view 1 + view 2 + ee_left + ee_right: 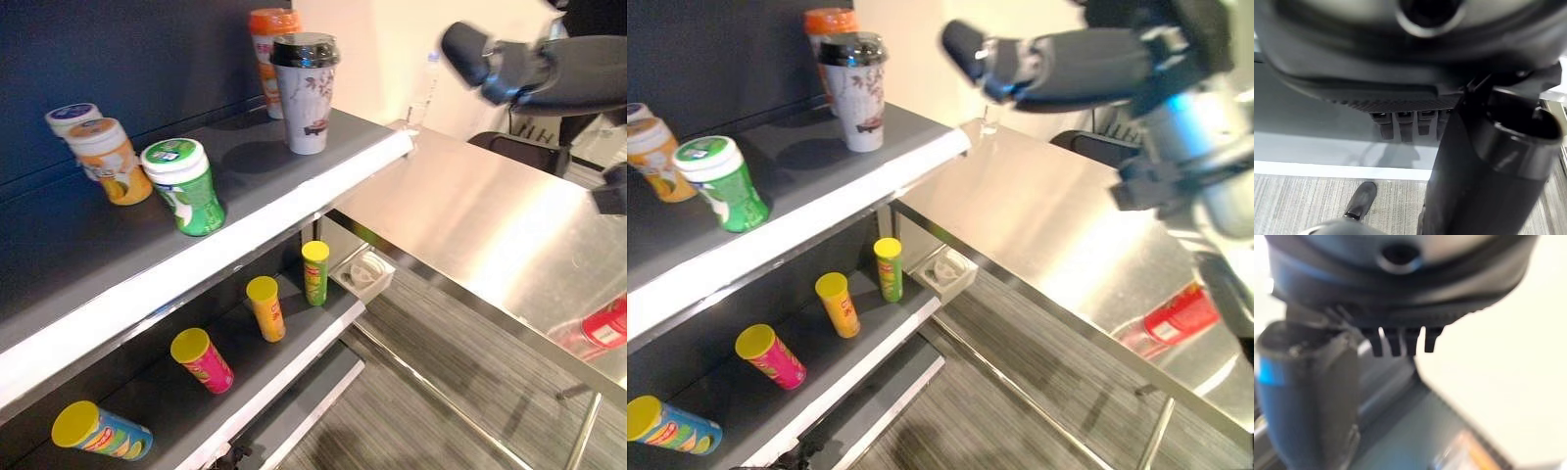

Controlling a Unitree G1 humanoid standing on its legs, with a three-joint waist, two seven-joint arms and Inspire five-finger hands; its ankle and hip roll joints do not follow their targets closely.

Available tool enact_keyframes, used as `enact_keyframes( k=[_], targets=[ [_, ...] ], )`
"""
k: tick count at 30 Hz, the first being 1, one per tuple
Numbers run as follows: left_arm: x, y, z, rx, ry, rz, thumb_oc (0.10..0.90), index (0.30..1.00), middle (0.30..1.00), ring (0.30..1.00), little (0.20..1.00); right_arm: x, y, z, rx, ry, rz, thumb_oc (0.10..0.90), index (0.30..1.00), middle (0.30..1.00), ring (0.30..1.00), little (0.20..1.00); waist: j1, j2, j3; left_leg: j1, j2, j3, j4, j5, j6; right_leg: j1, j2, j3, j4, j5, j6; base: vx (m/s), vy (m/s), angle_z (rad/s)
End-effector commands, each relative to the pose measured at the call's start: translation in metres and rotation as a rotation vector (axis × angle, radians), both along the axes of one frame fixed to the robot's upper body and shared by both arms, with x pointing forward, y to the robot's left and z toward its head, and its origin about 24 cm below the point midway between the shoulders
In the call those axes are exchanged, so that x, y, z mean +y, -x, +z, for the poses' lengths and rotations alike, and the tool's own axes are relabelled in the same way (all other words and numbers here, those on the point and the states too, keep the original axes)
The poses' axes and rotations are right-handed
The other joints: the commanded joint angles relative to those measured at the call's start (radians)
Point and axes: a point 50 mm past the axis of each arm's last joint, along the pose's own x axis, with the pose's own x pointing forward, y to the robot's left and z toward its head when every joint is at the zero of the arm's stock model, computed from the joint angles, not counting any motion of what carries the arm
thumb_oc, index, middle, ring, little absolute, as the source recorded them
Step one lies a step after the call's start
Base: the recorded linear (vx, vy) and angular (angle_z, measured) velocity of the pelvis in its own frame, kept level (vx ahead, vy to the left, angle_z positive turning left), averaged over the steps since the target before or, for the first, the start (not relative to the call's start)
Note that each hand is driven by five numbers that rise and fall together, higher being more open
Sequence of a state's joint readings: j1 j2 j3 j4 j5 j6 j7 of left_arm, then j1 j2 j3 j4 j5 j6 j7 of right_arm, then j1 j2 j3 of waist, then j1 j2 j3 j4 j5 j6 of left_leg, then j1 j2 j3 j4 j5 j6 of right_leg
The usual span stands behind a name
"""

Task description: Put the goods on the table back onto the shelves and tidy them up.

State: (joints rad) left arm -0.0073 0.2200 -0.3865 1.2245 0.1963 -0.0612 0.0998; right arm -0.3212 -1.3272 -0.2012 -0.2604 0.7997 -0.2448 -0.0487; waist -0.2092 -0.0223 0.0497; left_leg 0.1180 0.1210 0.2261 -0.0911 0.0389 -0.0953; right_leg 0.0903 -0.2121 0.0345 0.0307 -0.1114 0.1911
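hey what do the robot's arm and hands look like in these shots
The right arm is silver-grey metal with dark, blocky joint housings, ending in a dark right hand with a rounded tip. In its wrist view a blue patch marks the thumb. The left hand is likewise dark, its palm edge finely ribbed, with short dark fingers in a row and a thick black cylindrical thumb.
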Motion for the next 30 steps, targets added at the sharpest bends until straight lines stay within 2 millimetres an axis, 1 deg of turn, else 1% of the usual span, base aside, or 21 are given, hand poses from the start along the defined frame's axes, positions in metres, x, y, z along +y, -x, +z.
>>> enact_keyframes(
  k=[1, 2, 4, 8, 10, 12, 13, 14, 15, 16, 18, 19, 20, 22, 23, 24, 25, 26, 27, 28, 30],
  targets=[
    [0.019, -0.007, 0.005, -0.028, -0.051, 0.003, 0.8, 0.9, 0.9, 0.9, 0.9, 0.003, 0.025, 0.027, -0.191, -0.037, 0.061, 0.8, 0.9, 0.9, 0.9, 0.9, 0.026, -0.067, -0.065, -0.01, 0.078, -0.001, 0.004, -0.024, -0.033, -0.016, -0.029, 0.024, 0.073, 0.109, 0.037, 0.02, -0.008, -0.07],
    [0.018, -0.007, 0.004, -0.028, -0.049, 0.007, 0.8, 0.9, 0.9, 0.9, 0.9, -0.002, 0.027, 0.026, -0.197, -0.057, 0.048, 0.8, 0.9, 0.9, 0.9, 0.9, 0.017, -0.064, -0.065, -0.008, 0.078, 0.003, 0.004, -0.025, -0.033, -0.017, -0.029, 0.027, 0.073, 0.11, 0.037, 0.03, -0.011, -0.11],
    [0.015, -0.008, 0.004, -0.031, -0.041, 0.01, 0.8, 0.9, 0.9, 0.9, 0.9, -0.026, 0.038, 0.017, -0.236, -0.159, -0.023, 0.8, 0.9, 0.9, 0.9, 0.9, -0.008, -0.055, -0.065, -0.004, 0.078, 0.009, 0.004, -0.03, -0.031, -0.023, -0.027, 0.039, 0.072, 0.113, 0.036, 0.04, -0.007, -0.12],
    [0.014, -0.008, 0.004, -0.03, -0.038, -0.002, 0.8, 0.9, 0.9, 0.9, 0.9, -0.042, 0.049, 0.009, -0.252, -0.207, -0.089, 0.8, 0.9, 0.9, 0.9, 0.9, -0.009, -0.053, -0.062, -0.005, 0.077, 0.01, 0.004, -0.03, -0.031, -0.028, -0.027, 0.044, 0.071, 0.117, 0.037, 0.02, -0.01, -0.12],
    [0.013, -0.008, 0.004, -0.026, -0.032, 0.006, 0.8, 0.9, 0.9, 0.9, 0.9, -0.062, 0.06, -0.005, -0.281, -0.279, -0.202, 0.8, 0.9, 0.9, 0.9, 0.9, -0.035, -0.03, -0.051, -0.004, 0.083, 0.028, 0.004, -0.032, -0.027, -0.056, -0.021, 0.059, 0.084, 0.115, 0.038, 0.01, -0.042, -0.1],
    [0.015, -0.009, 0.004, -0.029, -0.034, 0.012, 0.8, 0.9, 0.9, 0.9, 0.9, -0.062, 0.061, -0.008, -0.3, -0.282, -0.228, 0.8, 0.9, 0.9, 0.9, 0.9, -0.033, -0.022, -0.043, -0.001, 0.09, 0.043, 0.004, -0.033, -0.027, -0.075, -0.016, 0.055, 0.102, 0.117, 0.038, -0.03, -0.059, -0.34],
    [0.018, -0.01, 0.005, -0.032, -0.04, 0.022, 0.8, 0.9, 0.9, 0.9, 0.9, -0.063, 0.061, -0.008, -0.323, -0.29, -0.249, 0.8, 0.9, 0.9, 0.9, 0.9, -0.032, -0.013, -0.035, -0.001, 0.099, 0.059, 0.004, -0.033, -0.029, -0.095, -0.014, 0.03, 0.127, 0.118, 0.039, -0.08, -0.116, -0.64],
    [0.024, -0.008, 0.006, -0.028, -0.045, 0.055, 0.8, 0.9, 0.9, 0.9, 0.9, -0.065, 0.062, -0.008, -0.366, -0.292, -0.297, 0.8, 0.9, 0.9, 0.9, 0.9, -0.027, 0.001, -0.023, -0.003, 0.119, 0.09, 0.004, -0.027, -0.034, -0.132, -0.027, -0.071, 0.179, 0.134, 0.032, -0.05, -0.12, -0.96],
    [0.028, -0.006, 0.006, -0.022, -0.044, 0.087, 0.8, 0.9, 0.9, 0.9, 0.9, -0.066, 0.062, -0.006, -0.419, -0.279, -0.363, 0.8, 0.9, 0.9, 0.9, 0.9, -0.021, 0.012, -0.02, 0.006, 0.132, 0.128, 0.004, -0.027, -0.04, -0.152, -0.051, -0.179, 0.206, 0.123, 0.021, -0.03, -0.121, -1.31],
    [0.03, -0.006, 0.006, -0.023, -0.045, 0.1, 0.8, 0.9, 0.9, 0.9, 0.9, -0.067, 0.063, -0.006, -0.442, -0.272, -0.402, 0.8, 0.9, 0.9, 0.9, 0.9, -0.018, 0.013, -0.023, 0.005, 0.139, 0.139, 0.004, -0.02, -0.042, -0.158, -0.052, -0.208, 0.201, 0.121, 0.015, 0.04, -0.116, -2.09],
    [0.031, -0.007, 0.007, -0.024, -0.044, 0.105, 0.8, 0.9, 0.9, 0.9, 0.9, -0.069, 0.066, -0.007, -0.466, -0.25, -0.467, 0.8, 0.9, 0.9, 0.9, 0.9, -0.019, 0.012, -0.027, 0.005, 0.149, 0.144, 0.004, -0.016, -0.048, -0.154, -0.043, -0.219, 0.187, 0.113, 0.011, 0.07, -0.137, -1.64],
    [0.025, -0.012, 0.007, -0.032, -0.034, 0.07, 0.8, 0.9, 0.9, 0.9, 0.9, -0.072, 0.08, -0.001, -0.592, -0.185, -0.624, 0.8, 0.9, 0.9, 0.9, 0.9, -0.029, 0.01, -0.027, 0.009, 0.173, 0.147, 0.004, -0.005, -0.063, -0.134, -0.017, -0.208, 0.143, 0.091, 0.008, 0.1, -0.183, -0.38],
    [0.021, -0.016, 0.007, -0.039, -0.031, 0.04, 0.8, 0.9, 0.9, 0.9, 0.9, -0.071, 0.082, 0.002, -0.615, -0.165, -0.649, 0.8, 0.9, 0.9, 0.9, 0.9, -0.034, 0.013, -0.027, 0.007, 0.181, 0.153, 0.004, -0.003, -0.067, -0.126, -0.005, -0.196, 0.108, 0.093, 0.005, 0.11, -0.219, 0.04],
    [0.013, -0.028, 0.009, -0.07, -0.018, -0.028, 0.8, 0.9, 0.9, 0.9, 0.9, -0.068, 0.076, 0.002, -0.622, -0.156, -0.67, 0.8, 0.9, 0.9, 0.9, 0.9, -0.052, 0.022, -0.026, 0.014, 0.186, 0.166, 0.004, -0.005, -0.073, -0.118, 0.021, -0.137, 0.01, 0.116, 0.005, 0.0, -0.065, -0.19],
    [0.01, -0.037, 0.013, -0.108, -0.018, -0.067, 0.8, 0.9, 0.9, 0.9, 0.9, -0.064, 0.071, 0.003, -0.626, -0.144, -0.657, 0.8, 0.9, 0.9, 0.9, 0.9, -0.046, 0.022, -0.021, 0.015, 0.165, 0.14, 0.004, -0.01, -0.066, -0.131, 0.03, -0.092, -0.012, 0.141, 0.006, -0.03, 0.022, -0.79],
    [0.009, -0.047, 0.018, -0.149, -0.016, -0.106, 0.8, 0.9, 0.9, 0.9, 0.9, -0.059, 0.068, 0.005, -0.623, -0.129, -0.635, 0.8, 0.9, 0.9, 0.9, 0.9, -0.04, 0.019, -0.018, 0.017, 0.133, 0.083, 0.004, -0.03, -0.055, -0.148, 0.039, -0.051, -0.015, 0.157, 0.005, -0.01, 0.025, -1.36],
    [0.008, -0.06, 0.024, -0.205, -0.01, -0.126, 0.8, 0.9, 0.9, 0.9, 0.9, -0.056, 0.063, 0.005, -0.617, -0.138, -0.604, 0.8, 0.9, 0.9, 0.9, 0.9, -0.028, 0.02, -0.013, 0.024, 0.09, -0.013, 0.004, -0.075, -0.037, -0.163, 0.059, -0.009, -0.015, 0.161, 0.0, -0.06, 0.007, -1.86],
    [0.009, -0.084, 0.038, -0.311, 0.012, -0.089, 0.8, 0.9, 0.9, 0.9, 0.9, -0.048, 0.049, 0.007, -0.599, -0.188, -0.533, 0.8, 0.9, 0.9, 0.9, 0.9, -0.009, 0.015, -0.005, 0.034, 0.007, -0.171, 0.008, -0.131, 0.009, -0.208, 0.102, 0.088, -0.003, 0.181, -0.014, -0.08, 0.023, -2.16],
    [0.009, -0.093, 0.042, -0.349, 0.024, -0.06, 0.8, 0.9, 0.9, 0.9, 0.9, -0.042, 0.037, 0.007, -0.568, -0.208, -0.49, 0.8, 0.9, 0.9, 0.9, 0.9, -0.001, 0.015, -0.001, 0.045, -0.03, -0.235, 0.015, -0.166, 0.031, -0.229, 0.129, 0.142, 0.006, 0.183, -0.018, -0.08, 0.134, -3.08],
    [0.008, -0.104, 0.049, -0.399, 0.052, -0.015, 0.8, 0.9, 0.9, 0.9, 0.9, -0.038, 0.029, 0.008, -0.528, -0.226, -0.439, 0.8, 0.9, 0.9, 0.9, 0.9, -0.011, 0.014, 0.0, 0.042, -0.063, -0.273, 0.041, -0.199, 0.045, -0.248, 0.151, 0.209, 0.01, 0.188, -0.012, 0.0, 0.194, -2.98],
    [0.007, -0.11, 0.053, -0.421, 0.064, -0.005, 0.8, 0.9, 0.9, 0.9, 0.9, -0.034, 0.021, 0.008, -0.505, -0.235, -0.405, 0.8, 0.9, 0.9, 0.9, 0.9, -0.015, 0.012, 0.003, 0.046, -0.071, -0.262, 0.048, -0.212, 0.049, -0.258, 0.155, 0.25, 0.007, 0.199, -0.001, 0.0, 0.154, -2.02]
  ],
)
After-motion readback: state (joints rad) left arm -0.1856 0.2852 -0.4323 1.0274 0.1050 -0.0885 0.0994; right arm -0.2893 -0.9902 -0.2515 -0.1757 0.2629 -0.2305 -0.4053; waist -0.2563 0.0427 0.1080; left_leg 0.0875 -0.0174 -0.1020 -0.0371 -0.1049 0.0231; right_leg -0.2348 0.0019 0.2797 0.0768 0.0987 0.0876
